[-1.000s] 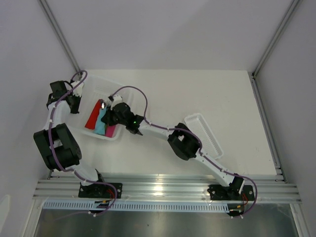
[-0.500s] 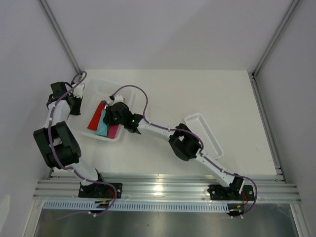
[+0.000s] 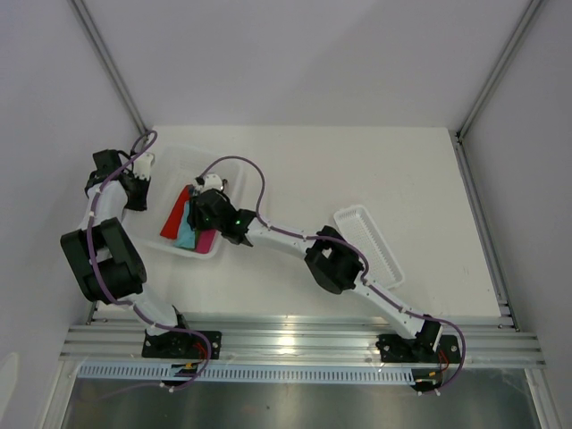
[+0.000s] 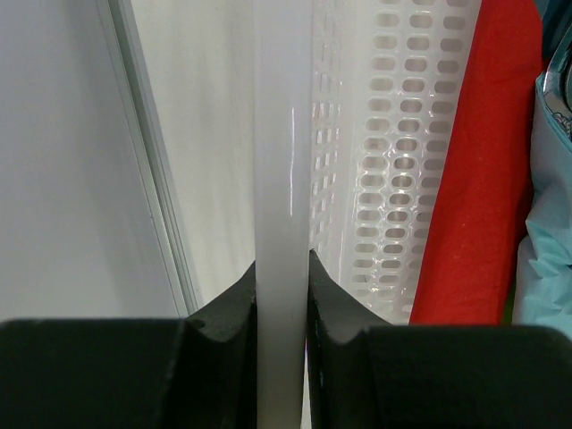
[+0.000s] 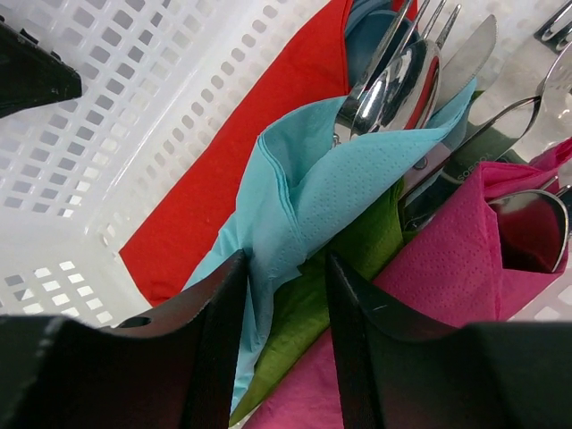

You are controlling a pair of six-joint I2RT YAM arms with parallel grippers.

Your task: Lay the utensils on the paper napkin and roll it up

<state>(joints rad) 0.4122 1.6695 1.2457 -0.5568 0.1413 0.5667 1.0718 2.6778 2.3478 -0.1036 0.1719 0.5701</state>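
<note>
The teal paper napkin [image 5: 304, 197] is rolled around silver utensils [image 5: 393, 80], whose tips poke from its top. It lies in the white perforated basket [image 5: 107, 116] on a green roll [image 5: 357, 259], between a red roll [image 5: 250, 152] and a pink roll [image 5: 447, 268]. My right gripper [image 5: 286, 259] hangs over the roll's lower end, jaws apart: the left finger touches the teal paper, the right does not. In the top view the right gripper [image 3: 200, 208] is over the basket and the teal roll [image 3: 185, 235] shows beneath it. My left gripper [image 4: 282, 264] is shut on the basket's rim [image 4: 283, 134]; it also shows in the top view [image 3: 137, 181].
The basket's rim [image 3: 165, 150] stands at the table's left, close to the side wall. More cutlery [image 5: 527, 223] pokes from the green and pink rolls. A second long white tray [image 3: 368, 243] lies right of centre beside the right arm's elbow.
My right gripper has shifted slightly to the right over the basket, and the teal roll still lies among the other rolls. My left gripper keeps its hold on the rim.
</note>
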